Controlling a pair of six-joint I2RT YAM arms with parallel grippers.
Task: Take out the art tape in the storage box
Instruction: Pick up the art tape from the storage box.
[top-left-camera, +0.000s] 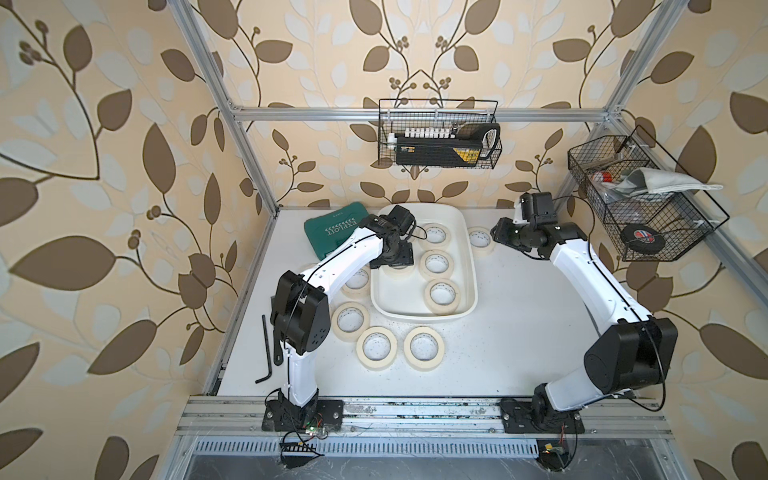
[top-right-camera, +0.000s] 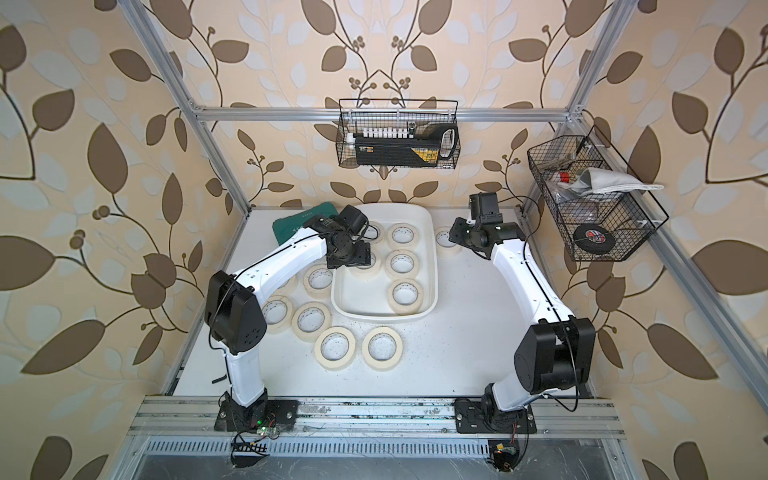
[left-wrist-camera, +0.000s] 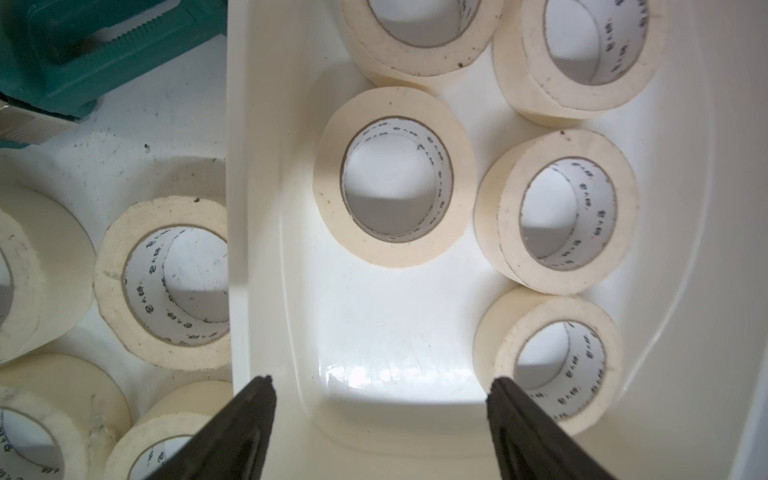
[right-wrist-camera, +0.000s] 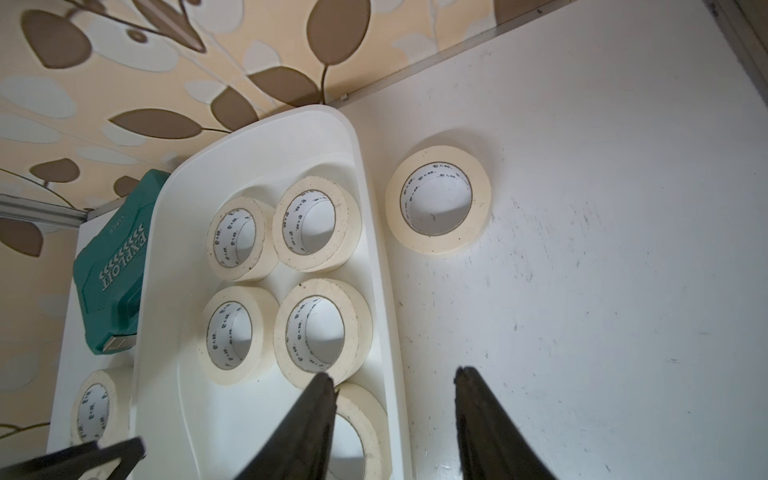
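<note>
Front of worktop: cream rolls of art tape with white printed cardboard cores lie flat, holes up, on the white scuffed worktop, outside the box by its near-left corner.
Hidden there: the left arm covers part of this group; in a top view one roll shows beside the elbow.
Storage box: the large white smooth plastic storage box has its long axis running from the robot toward the back wall. It holds five rolls, flat, holes up.
Left hand: the black left hand hangs over the box, fingers spread, grasping nothing. From above it hides most of one roll, which is plain in the left wrist view.
Right hand: the right hand has its fingers parted and is empty; the box's right wall runs between them.
Right of box: one roll lies just beside the wall, whole only in the right wrist view.
Far left: the green plastic tool case is partly behind the arm.
</note>
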